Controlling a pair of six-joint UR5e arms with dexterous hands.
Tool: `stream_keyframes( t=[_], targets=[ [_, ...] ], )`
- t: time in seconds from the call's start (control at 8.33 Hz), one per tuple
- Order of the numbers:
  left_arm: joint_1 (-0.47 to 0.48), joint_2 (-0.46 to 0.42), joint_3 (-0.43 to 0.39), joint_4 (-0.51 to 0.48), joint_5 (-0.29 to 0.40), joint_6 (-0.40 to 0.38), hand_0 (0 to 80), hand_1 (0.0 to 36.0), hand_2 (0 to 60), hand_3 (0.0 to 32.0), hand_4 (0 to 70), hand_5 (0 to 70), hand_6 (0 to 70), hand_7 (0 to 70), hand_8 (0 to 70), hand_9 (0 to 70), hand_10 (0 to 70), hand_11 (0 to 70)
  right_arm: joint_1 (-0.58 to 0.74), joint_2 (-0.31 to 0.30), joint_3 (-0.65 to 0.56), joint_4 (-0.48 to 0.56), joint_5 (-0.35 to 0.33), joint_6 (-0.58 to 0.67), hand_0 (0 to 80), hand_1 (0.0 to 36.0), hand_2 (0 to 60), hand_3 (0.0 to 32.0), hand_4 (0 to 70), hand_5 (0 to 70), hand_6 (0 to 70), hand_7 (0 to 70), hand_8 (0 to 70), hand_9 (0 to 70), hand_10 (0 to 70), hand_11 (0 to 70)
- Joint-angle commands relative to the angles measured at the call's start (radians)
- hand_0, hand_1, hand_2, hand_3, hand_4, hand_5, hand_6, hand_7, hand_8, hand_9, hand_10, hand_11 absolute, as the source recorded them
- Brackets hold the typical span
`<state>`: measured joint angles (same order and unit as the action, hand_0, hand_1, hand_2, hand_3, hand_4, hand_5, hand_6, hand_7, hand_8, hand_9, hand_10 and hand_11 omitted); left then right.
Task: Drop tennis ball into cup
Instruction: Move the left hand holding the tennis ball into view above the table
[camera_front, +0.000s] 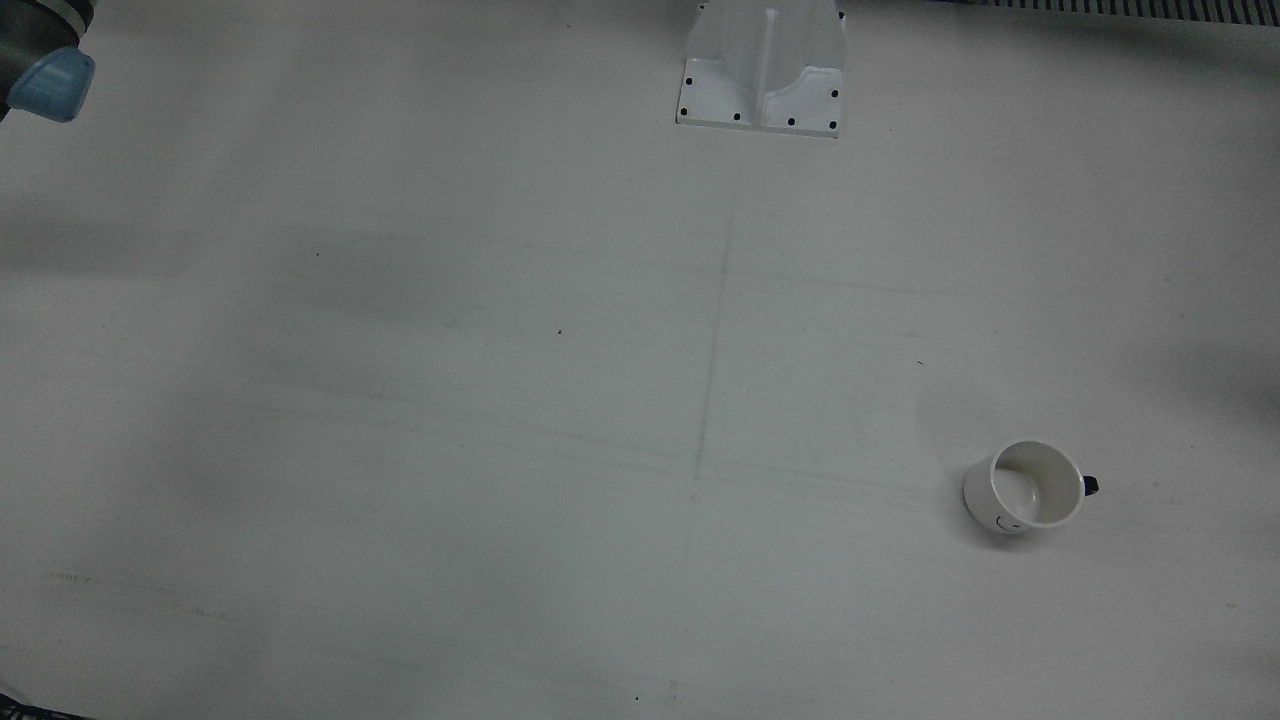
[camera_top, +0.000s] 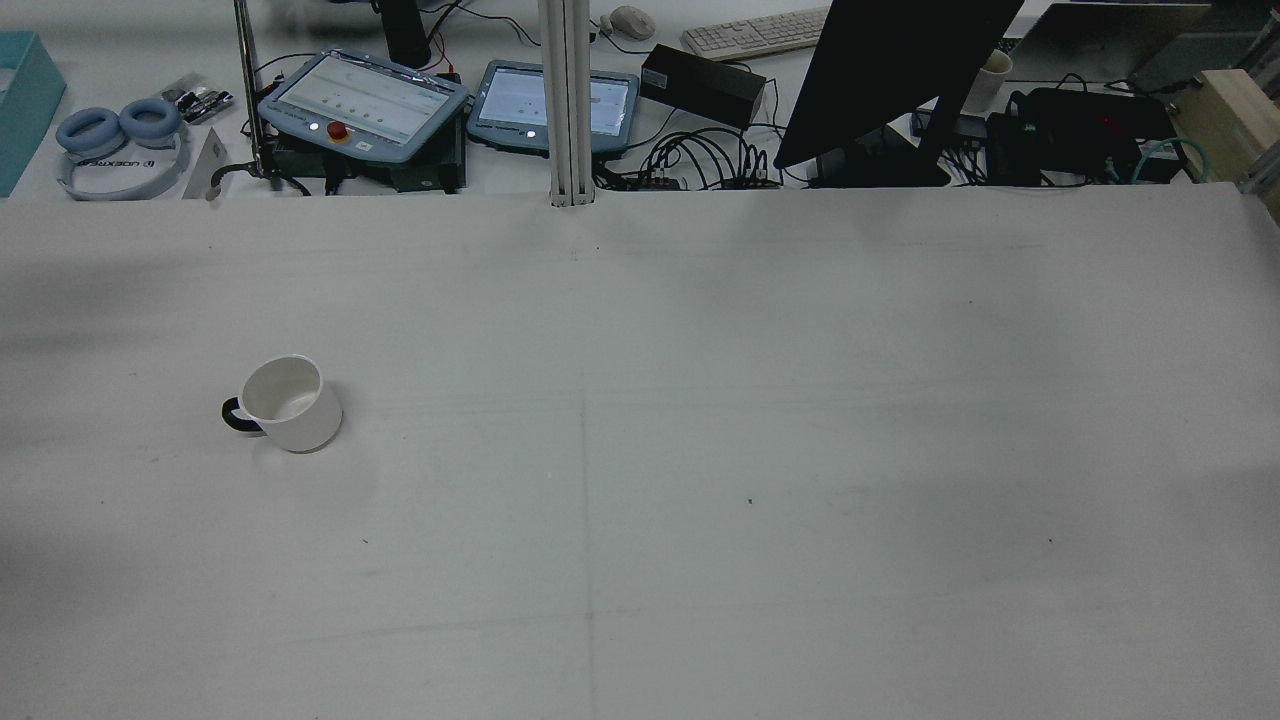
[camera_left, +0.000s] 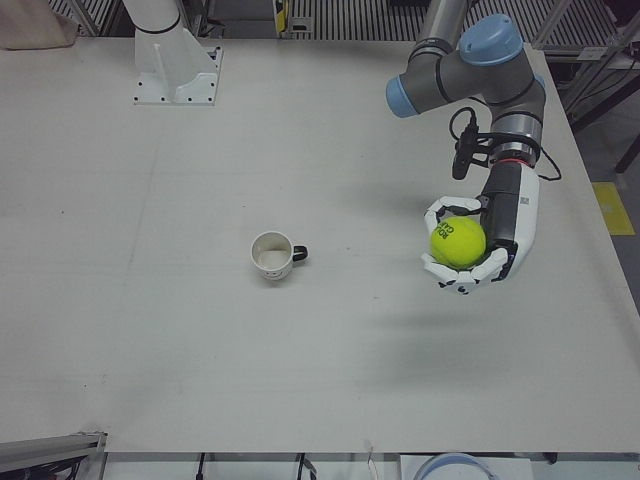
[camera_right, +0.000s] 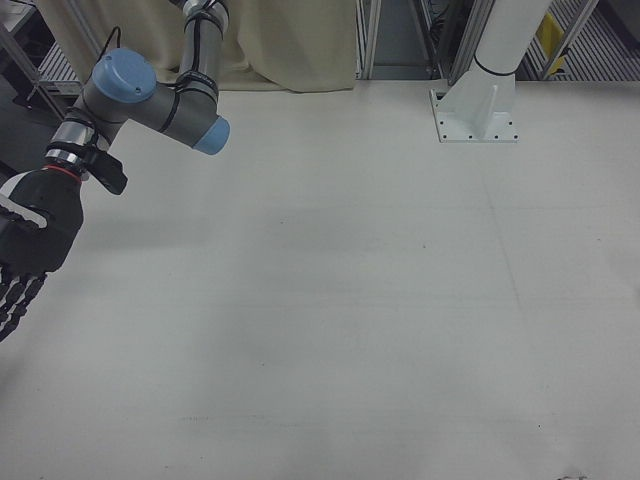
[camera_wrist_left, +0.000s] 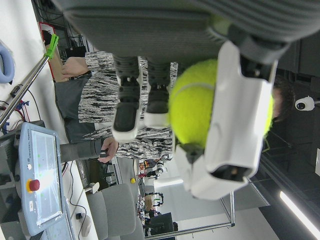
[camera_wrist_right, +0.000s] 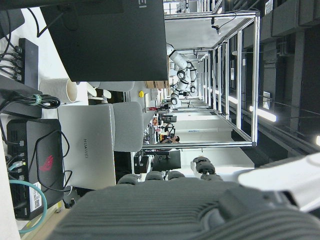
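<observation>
Left hand (camera_left: 468, 248) is cupping the ball (camera_left: 458, 242) w/ fingers curled round it, well off to the handle side of the cup (camera_left: 272, 255). Carry step imo. Next: get over the cup's mouth, then let go. Right hand (camera_right: 28, 245) idle, fingers spread, holding nothing.

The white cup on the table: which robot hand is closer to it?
Left. The left hand, holding the tennis ball, hovers beside the cup; the right hand hangs at the table's opposite side.

We see the left hand (camera_left: 468, 245) cupped palm-sideways around the tennis ball (camera_left: 458, 242), the right hand (camera_right: 28, 240) hanging with fingers extended.
</observation>
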<state>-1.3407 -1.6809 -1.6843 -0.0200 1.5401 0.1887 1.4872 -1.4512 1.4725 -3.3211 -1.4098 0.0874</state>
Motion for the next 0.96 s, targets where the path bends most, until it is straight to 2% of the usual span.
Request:
stream_keyframes(
  t=[0.0, 0.12, 0.24, 0.36, 0.48, 0.72, 0.84],
  targets=[
    [0.000, 0.001, -0.005, 0.000, 0.002, 0.000, 80.0, 36.0, 58.2, 0.0, 40.3, 34.6, 70.0, 70.0, 53.0, 67.9, 39.4, 58.4, 0.001, 0.000, 0.000, 0.000, 0.000, 0.000, 0.0, 0.0, 0.0, 0.0, 0.0, 0.0, 0.0, 0.0, 0.0, 0.0, 0.0, 0.0],
    [0.000, 0.001, -0.011, 0.000, 0.000, -0.002, 80.0, 36.0, 57.8, 0.0, 40.0, 34.3, 70.0, 70.0, 53.0, 68.0, 39.4, 58.5, -0.001, 0.000, 0.000, 0.000, 0.000, 0.000, 0.0, 0.0, 0.0, 0.0, 0.0, 0.0, 0.0, 0.0, 0.0, 0.0, 0.0, 0.0],
    [0.052, 0.000, -0.037, 0.000, 0.000, -0.002, 80.0, 36.0, 58.3, 0.0, 40.0, 34.2, 70.0, 70.0, 53.1, 68.0, 39.4, 58.4, 0.001, 0.000, 0.000, 0.000, 0.000, 0.000, 0.0, 0.0, 0.0, 0.0, 0.0, 0.0, 0.0, 0.0, 0.0, 0.0, 0.0, 0.0],
    [0.166, -0.008, -0.088, 0.026, -0.006, 0.000, 80.0, 36.0, 58.8, 0.0, 40.2, 34.1, 70.0, 70.0, 53.1, 68.0, 39.3, 58.3, -0.001, 0.000, 0.000, 0.000, 0.000, 0.000, 0.0, 0.0, 0.0, 0.0, 0.0, 0.0, 0.0, 0.0, 0.0, 0.0, 0.0, 0.0],
    [0.269, -0.016, -0.103, 0.035, -0.015, 0.000, 80.0, 36.0, 58.6, 0.0, 40.1, 34.9, 70.0, 70.0, 53.0, 67.9, 39.3, 58.3, 0.001, 0.000, 0.000, 0.000, 0.000, 0.000, 0.0, 0.0, 0.0, 0.0, 0.0, 0.0, 0.0, 0.0, 0.0, 0.0, 0.0, 0.0],
    [0.384, -0.039, -0.091, 0.041, -0.052, 0.005, 80.0, 36.0, 59.6, 0.0, 38.7, 33.7, 70.0, 70.0, 53.0, 68.1, 39.9, 58.9, -0.001, 0.000, 0.000, 0.000, 0.000, 0.000, 0.0, 0.0, 0.0, 0.0, 0.0, 0.0, 0.0, 0.0, 0.0, 0.0, 0.0, 0.0],
    [0.399, -0.040, -0.084, 0.041, -0.061, 0.011, 80.0, 36.0, 59.4, 0.0, 37.8, 33.6, 70.0, 70.0, 52.9, 67.9, 39.9, 58.9, -0.001, 0.000, 0.000, 0.000, 0.000, 0.000, 0.0, 0.0, 0.0, 0.0, 0.0, 0.0, 0.0, 0.0, 0.0, 0.0, 0.0, 0.0]
  ],
)
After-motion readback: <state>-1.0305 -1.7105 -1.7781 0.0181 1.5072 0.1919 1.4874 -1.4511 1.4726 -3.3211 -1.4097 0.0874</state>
